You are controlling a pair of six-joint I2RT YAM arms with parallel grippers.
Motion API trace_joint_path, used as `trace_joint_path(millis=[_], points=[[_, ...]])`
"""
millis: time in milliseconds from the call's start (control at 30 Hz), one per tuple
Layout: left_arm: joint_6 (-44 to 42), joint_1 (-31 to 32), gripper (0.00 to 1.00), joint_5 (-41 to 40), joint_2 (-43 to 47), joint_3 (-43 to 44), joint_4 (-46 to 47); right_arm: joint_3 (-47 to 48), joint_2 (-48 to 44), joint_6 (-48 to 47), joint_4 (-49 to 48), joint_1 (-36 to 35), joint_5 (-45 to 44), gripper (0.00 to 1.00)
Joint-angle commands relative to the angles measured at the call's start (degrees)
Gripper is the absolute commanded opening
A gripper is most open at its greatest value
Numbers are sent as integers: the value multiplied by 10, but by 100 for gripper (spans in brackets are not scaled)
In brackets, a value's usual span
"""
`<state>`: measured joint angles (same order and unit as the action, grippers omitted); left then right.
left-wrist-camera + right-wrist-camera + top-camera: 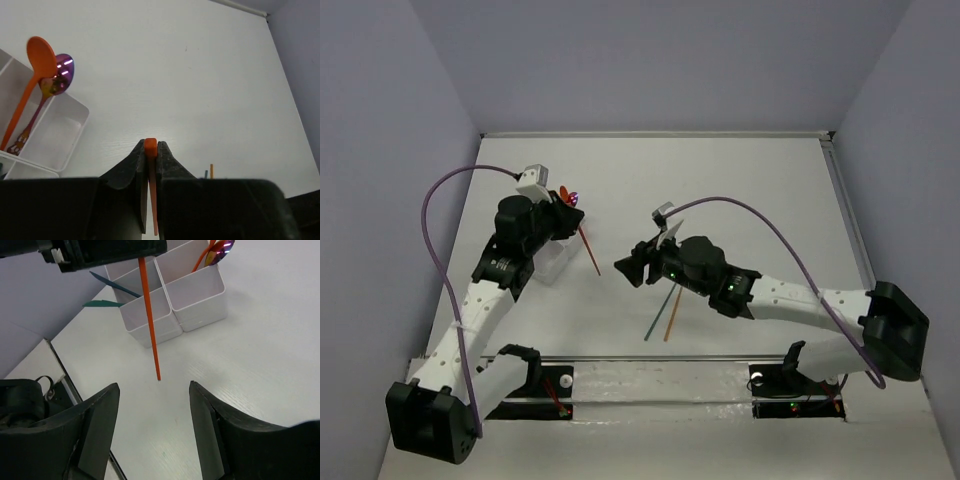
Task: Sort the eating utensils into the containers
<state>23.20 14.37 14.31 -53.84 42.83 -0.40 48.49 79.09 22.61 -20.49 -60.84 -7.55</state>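
Left wrist view: an orange stick [152, 185] is clamped between the closed fingers of the left gripper [150, 148]. It is held slanting, its tip just beside the divided whitish tray [200, 300], where an orange spoon [39, 55] and a shiny spoon [59, 75] are leaned in one compartment. The right gripper [152, 387] is spread wide, empty; a teal stick [657, 316] and a second orange stick [671, 318] are laid on the table [740, 190] near it.
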Motion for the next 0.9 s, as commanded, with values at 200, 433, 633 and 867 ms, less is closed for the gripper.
trace_joint_path(millis=[200, 433, 633, 867], points=[[-46, -10, 6, -225, -6, 105, 41, -95, -146, -15, 28, -5, -66, 64], [-87, -10, 6, -306, -71, 102, 102, -130, -207, -5, 46, -5, -64, 64], [-115, -10, 6, -342, -100, 92, 174, -146, -242, 8, 62, -5, -49, 64], [-142, -10, 6, -375, -141, 71, 205, -170, -251, 19, 65, -5, -48, 64]])
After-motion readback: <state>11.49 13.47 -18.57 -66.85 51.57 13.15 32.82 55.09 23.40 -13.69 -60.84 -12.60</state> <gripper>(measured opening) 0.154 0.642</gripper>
